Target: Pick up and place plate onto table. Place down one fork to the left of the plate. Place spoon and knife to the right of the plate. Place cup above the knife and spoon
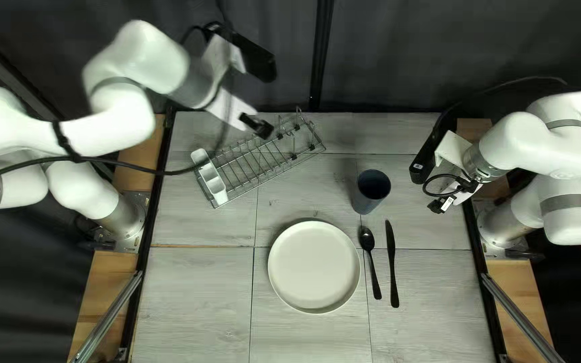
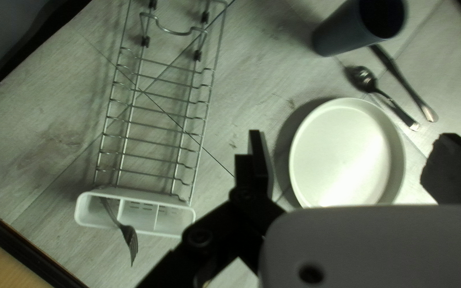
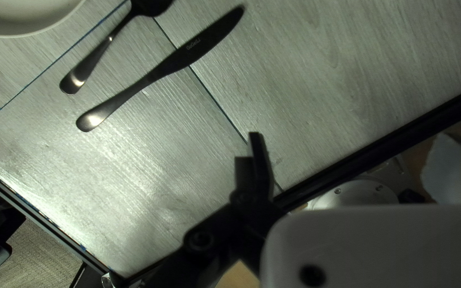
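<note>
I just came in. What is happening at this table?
My left arm hangs near the rack, my right arm near the right edge; neither seems to carry anything. Plate, spoon, knife and cup are set out. The fork is not placed yet: it leans in the white holder.

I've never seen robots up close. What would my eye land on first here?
Probably the two big white arms, one reaching in from the left side and one from the right. Then the pale round plate on the grey table, with a black spoon and knife to its right and a dark cup beyond them. A fork pokes out of a white holder.
</note>
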